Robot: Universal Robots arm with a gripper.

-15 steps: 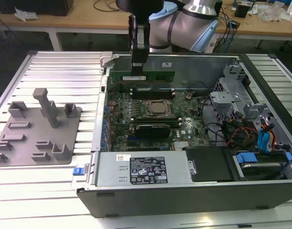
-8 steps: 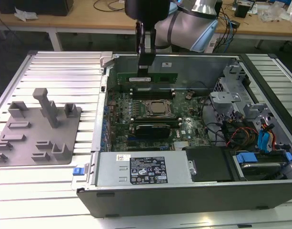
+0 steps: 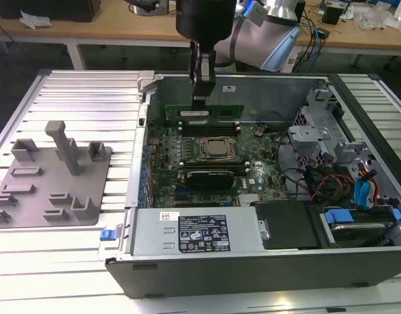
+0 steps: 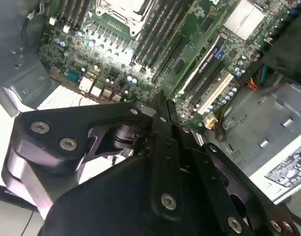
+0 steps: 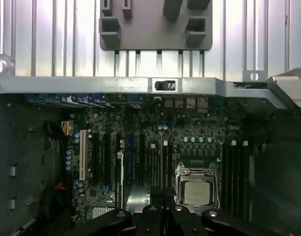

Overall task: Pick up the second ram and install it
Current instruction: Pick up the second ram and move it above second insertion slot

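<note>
Over the far side of the open case (image 3: 252,269), the gripper (image 3: 201,99) is being held upright, its fingers (image 5: 153,199) pressed together in both wrist views. Just under the fingertips, the ram (image 3: 229,108) is being shown on edge, lined up along the slots (image 3: 210,127) beyond the CPU (image 3: 218,149). It is being clamped. At the exterior view's left, the fixture (image 3: 50,190) is lying well apart.
</note>
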